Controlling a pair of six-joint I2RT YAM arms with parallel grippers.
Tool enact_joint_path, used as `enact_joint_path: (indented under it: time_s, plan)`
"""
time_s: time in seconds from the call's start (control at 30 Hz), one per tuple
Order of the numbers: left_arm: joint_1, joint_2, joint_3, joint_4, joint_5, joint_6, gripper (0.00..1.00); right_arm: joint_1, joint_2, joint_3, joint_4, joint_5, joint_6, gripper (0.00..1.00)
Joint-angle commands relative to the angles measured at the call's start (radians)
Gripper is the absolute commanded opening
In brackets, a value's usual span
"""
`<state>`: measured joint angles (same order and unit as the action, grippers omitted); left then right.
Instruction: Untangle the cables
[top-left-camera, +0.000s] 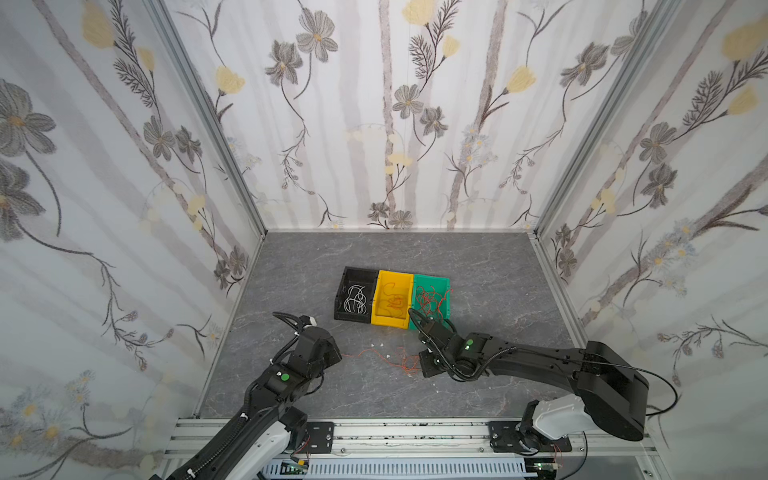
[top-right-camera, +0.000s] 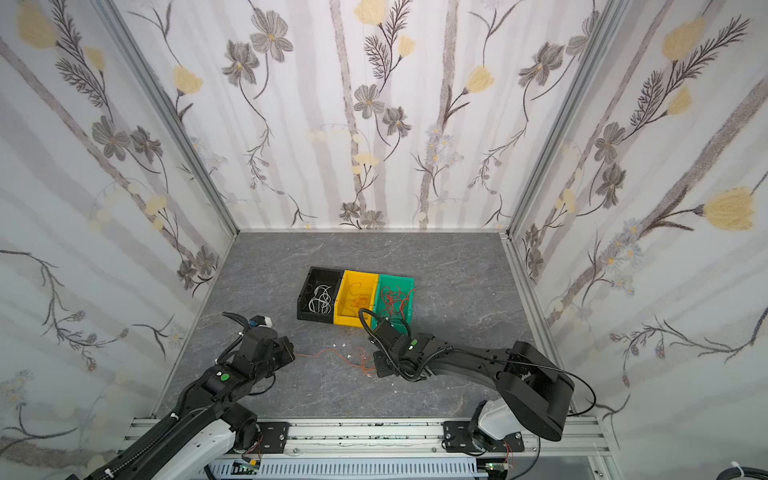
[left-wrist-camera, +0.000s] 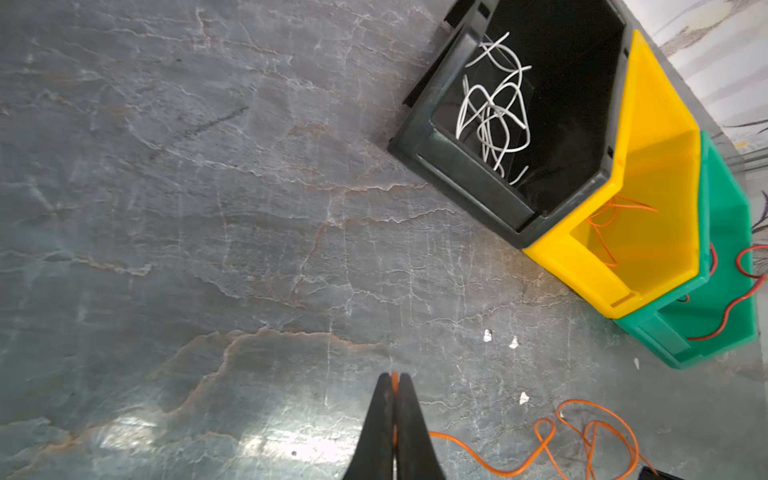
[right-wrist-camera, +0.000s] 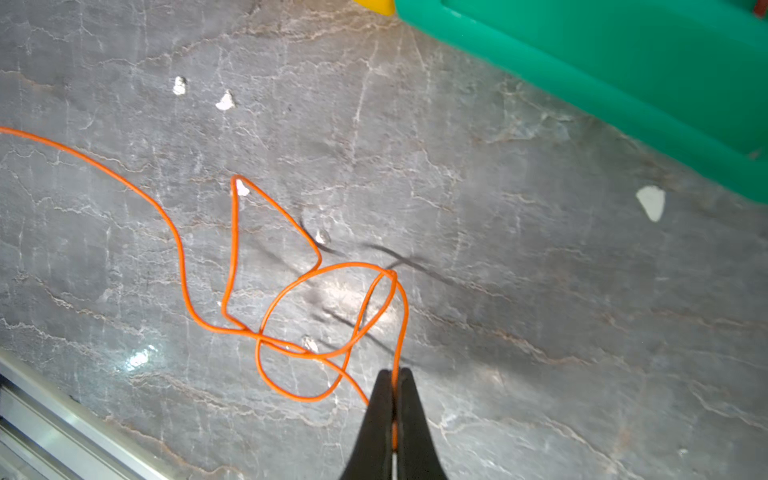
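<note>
Left gripper (left-wrist-camera: 394, 376) pinched tight on one stretch of the orange cable (right-wrist-camera: 234, 232), right gripper (right-wrist-camera: 395, 372) clamped on another. Between them I see it lying in loose crossing loops on the grey table (top-left-camera: 478, 266), near the yellow bin (top-left-camera: 388, 320) and green bin (right-wrist-camera: 582, 62)

The worktop (left-wrist-camera: 166, 208) looked like grey veined stone, smooth with a faint sheen. The black bin (left-wrist-camera: 467, 183), yellow bin (left-wrist-camera: 660, 178) and green bin (right-wrist-camera: 602, 70) were smooth glossy plastic. The orange cable (right-wrist-camera: 183, 266) had a slick plastic coat. The near-edge rail (top-left-camera: 415, 432) was bare metal.
</note>
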<state>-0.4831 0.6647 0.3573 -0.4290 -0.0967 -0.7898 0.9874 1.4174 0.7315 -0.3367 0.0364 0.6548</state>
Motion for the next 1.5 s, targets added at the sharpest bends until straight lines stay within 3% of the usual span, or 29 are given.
enact_joint_path:
  time_s: [0.0, 0.4, 0.67, 0.73, 0.83, 1.07, 1.47]
  plan:
    - [0.013, -0.011, 0.004, -0.031, -0.018, 0.008, 0.00, -0.014, -0.035, -0.035, 0.020, -0.010, 0.021, 0.03]
    - [0.040, 0.065, -0.021, 0.022, -0.002, 0.011, 0.00, -0.091, -0.250, -0.205, 0.135, -0.031, 0.130, 0.07]
    - [0.040, 0.101, -0.023, 0.102, 0.077, 0.045, 0.00, -0.093, -0.194, -0.207, 0.129, -0.068, 0.106, 0.13]
    - [0.038, 0.120, -0.025, 0.121, 0.102, 0.057, 0.00, -0.082, -0.179, -0.187, 0.117, -0.056, 0.094, 0.18]
    - [0.038, 0.119, -0.028, 0.131, 0.118, 0.066, 0.00, -0.076, -0.202, -0.168, 0.109, -0.045, 0.083, 0.35]
    - [0.037, 0.099, -0.047, 0.150, 0.139, 0.064, 0.00, -0.070, -0.253, -0.073, 0.067, -0.040, 0.054, 0.41]
    - [0.035, 0.085, -0.055, 0.159, 0.149, 0.061, 0.00, 0.001, 0.067, 0.135, 0.176, -0.108, 0.042, 0.43]
